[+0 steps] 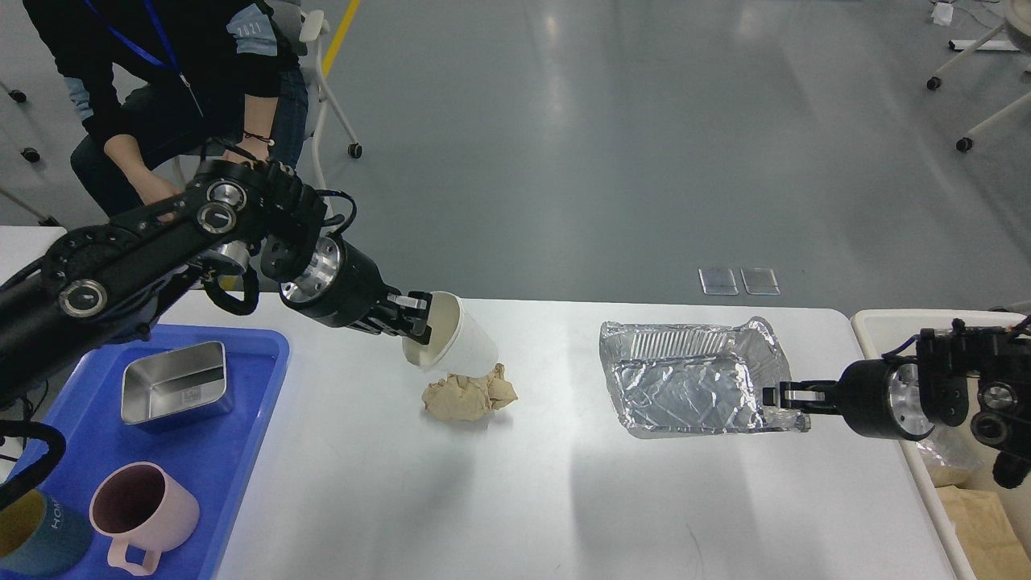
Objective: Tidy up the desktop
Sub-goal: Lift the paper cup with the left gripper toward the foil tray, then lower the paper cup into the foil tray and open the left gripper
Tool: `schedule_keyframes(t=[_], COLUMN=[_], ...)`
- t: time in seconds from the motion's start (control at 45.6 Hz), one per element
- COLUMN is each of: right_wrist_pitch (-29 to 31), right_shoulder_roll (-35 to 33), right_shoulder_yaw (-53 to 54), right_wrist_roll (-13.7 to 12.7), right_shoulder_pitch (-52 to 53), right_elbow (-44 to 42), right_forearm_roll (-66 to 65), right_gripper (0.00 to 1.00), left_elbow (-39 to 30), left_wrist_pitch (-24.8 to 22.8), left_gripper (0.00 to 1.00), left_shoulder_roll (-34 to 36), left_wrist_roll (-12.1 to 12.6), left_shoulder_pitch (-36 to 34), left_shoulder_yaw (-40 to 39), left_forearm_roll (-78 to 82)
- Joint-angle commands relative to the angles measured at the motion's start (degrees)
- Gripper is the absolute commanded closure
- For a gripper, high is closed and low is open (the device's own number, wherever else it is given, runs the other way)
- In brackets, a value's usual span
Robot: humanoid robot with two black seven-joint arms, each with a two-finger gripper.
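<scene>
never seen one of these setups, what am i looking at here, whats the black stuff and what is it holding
The single picture comes from a camera in a humanoid robot's head, looking down at the white desktop. The black things are its two arms. The left gripper holds a white paper cup by its rim, lifted and tilted above a crumpled brown paper. The right gripper pinches the edge of a foil tray. At left a blue tray holds a metal tin, a pink mug and a dark mug.
</scene>
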Motion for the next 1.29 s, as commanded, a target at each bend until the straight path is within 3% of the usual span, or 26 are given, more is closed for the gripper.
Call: schedule_keyframes(t=[0.0,0.527,0.878,1.273], right_wrist_pitch=[0.0,-0.8,-0.8,-0.8], right_shoulder_roll=[3.2,17.3,25.0,28.7], right_shoulder_yaw=[-2.0,-4.5,-3.8,-3.9], right_wrist_roll=[0.0,-0.2,-0.4,-1.0], right_shoulder_pitch=[0.0,0.5,2.8,5.2], right_elbow=[0.0,-3.8,-12.1,-15.3], right_forearm_roll=[0.0,0.5,6.1,10.5], right_gripper=[1.00,1.00,1.00,1.00], left_elbow=[0.0,0.3,0.5,1.0], left_wrist_pitch=[0.0,0.0,0.0,0.0], left_gripper=[1.00,1.00,1.00,1.00], left_shoulder_roll=[1.1,0.5,-0.7,-5.5], left_wrist_roll=[0.0,0.0,0.1,0.1], left_shoulder_pitch=[-0.3,-0.4,-1.0,-1.0], left_shoulder_yaw=[-2.0,-3.6,-3.3,-2.7], left_forearm_roll=[-0.8,-0.8,-0.6,0.3])
